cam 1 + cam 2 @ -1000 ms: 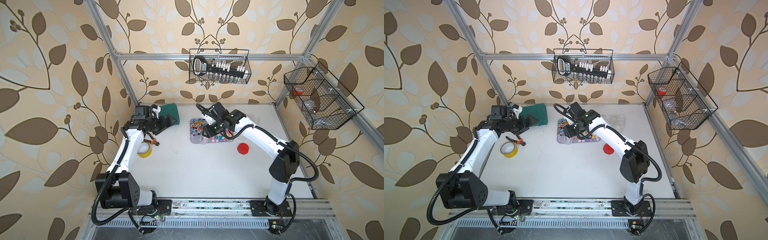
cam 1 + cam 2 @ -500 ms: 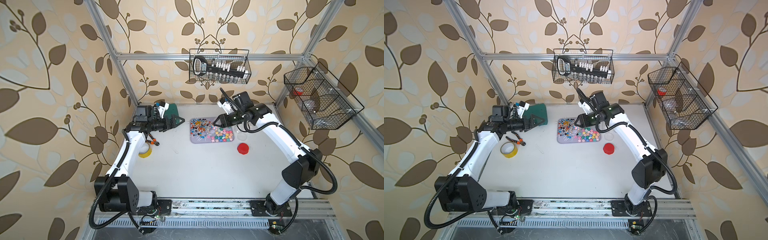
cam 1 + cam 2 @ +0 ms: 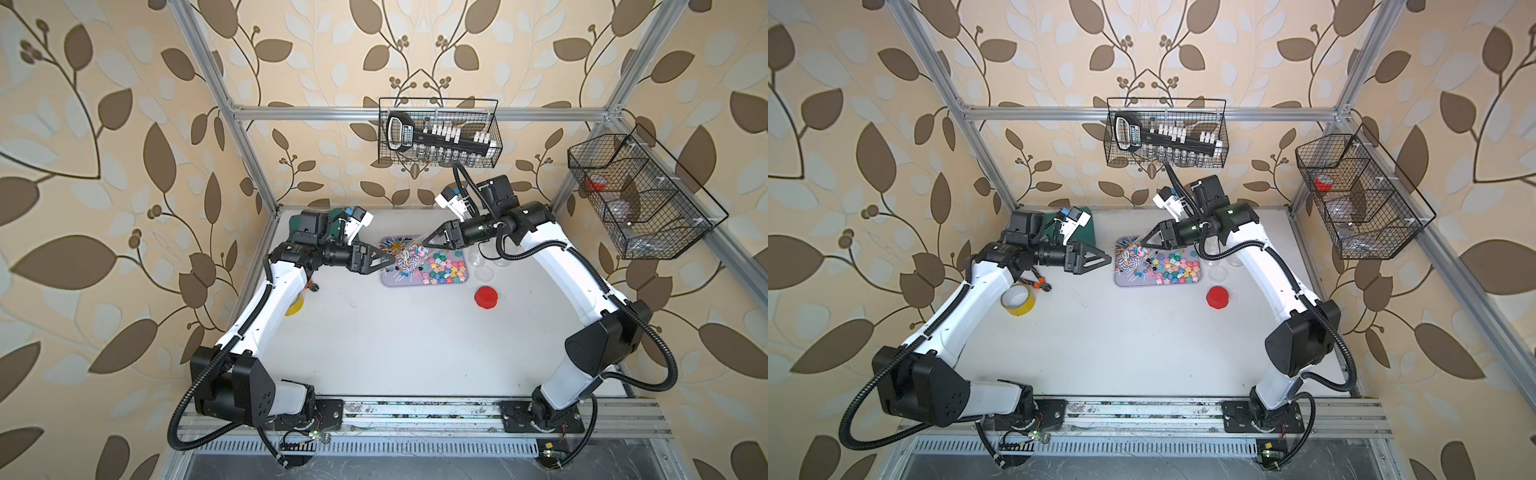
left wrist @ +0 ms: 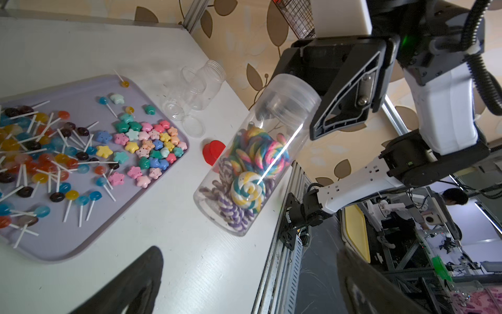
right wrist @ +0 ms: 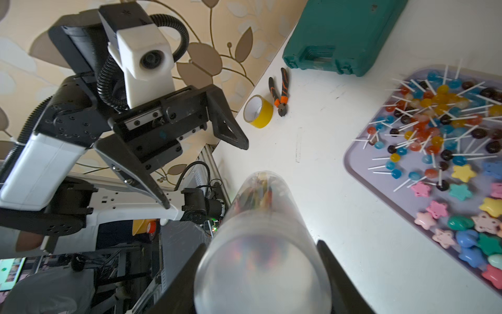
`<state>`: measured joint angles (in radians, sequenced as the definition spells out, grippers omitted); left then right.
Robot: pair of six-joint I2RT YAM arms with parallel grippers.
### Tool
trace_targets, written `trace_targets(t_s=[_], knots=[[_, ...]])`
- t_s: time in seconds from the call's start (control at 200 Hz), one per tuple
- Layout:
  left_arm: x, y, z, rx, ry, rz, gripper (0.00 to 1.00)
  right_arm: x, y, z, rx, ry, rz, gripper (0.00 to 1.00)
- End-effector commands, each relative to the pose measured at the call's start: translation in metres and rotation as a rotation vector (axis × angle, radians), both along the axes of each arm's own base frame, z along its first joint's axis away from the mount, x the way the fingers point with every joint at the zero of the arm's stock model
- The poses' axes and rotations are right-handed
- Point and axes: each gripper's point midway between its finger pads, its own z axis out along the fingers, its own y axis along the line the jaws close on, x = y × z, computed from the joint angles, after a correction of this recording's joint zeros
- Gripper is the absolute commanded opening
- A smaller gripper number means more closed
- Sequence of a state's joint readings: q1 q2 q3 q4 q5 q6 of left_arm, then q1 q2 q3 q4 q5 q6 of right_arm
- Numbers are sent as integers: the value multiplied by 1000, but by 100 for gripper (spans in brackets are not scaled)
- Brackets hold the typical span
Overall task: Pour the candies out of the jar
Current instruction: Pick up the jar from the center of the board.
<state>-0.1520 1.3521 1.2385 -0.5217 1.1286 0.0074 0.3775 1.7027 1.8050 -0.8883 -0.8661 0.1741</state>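
The clear cylindrical plastic jar (image 4: 285,108), tilted above the lilac rectangular tray (image 4: 54,239), is clamped at its capped end by the part-closed right gripper (image 3: 432,242). Rainbow-swirled lollipops (image 4: 248,190) lie unpoured inside. The left gripper (image 5: 205,174) is spread wide and empty beside the tray. Bracing the jar for uncapping is judged next.

Table (image 3: 395,332): white, flat top, metal rail along the front edge.

Directly on it:
- Tray (image 4: 68,239), lilac, rounded corners, far centre; covered with candies (image 4: 141,141).
- Two clear jars (image 4: 201,87), empty, on their sides, just beside the tray's right end.
- Clear lid (image 4: 193,126), flat, between the jars and the red lid.
- Red lid (image 3: 486,298), apart from the tray, nearer the front.
- Yellow tape (image 3: 1017,300), near the left edge.
- Pliers (image 5: 279,92), orange-and-black handles, just beside the tape.
- Green case (image 5: 342,35), closed, far left corner.
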Motion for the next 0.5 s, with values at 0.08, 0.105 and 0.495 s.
trace_targets(t_s=[0.08, 0.105, 0.495], knots=[[-19, -11, 9, -42, -86, -138, 99, -26, 5, 37, 123, 0, 98, 29], [-20, -12, 9, -41, -95, -146, 99, -27, 6, 38, 128, 3, 101, 28], [-21, -26, 12, -65, -115, -222, 99, -39, 19, 42, 162, 42, 159, 29]])
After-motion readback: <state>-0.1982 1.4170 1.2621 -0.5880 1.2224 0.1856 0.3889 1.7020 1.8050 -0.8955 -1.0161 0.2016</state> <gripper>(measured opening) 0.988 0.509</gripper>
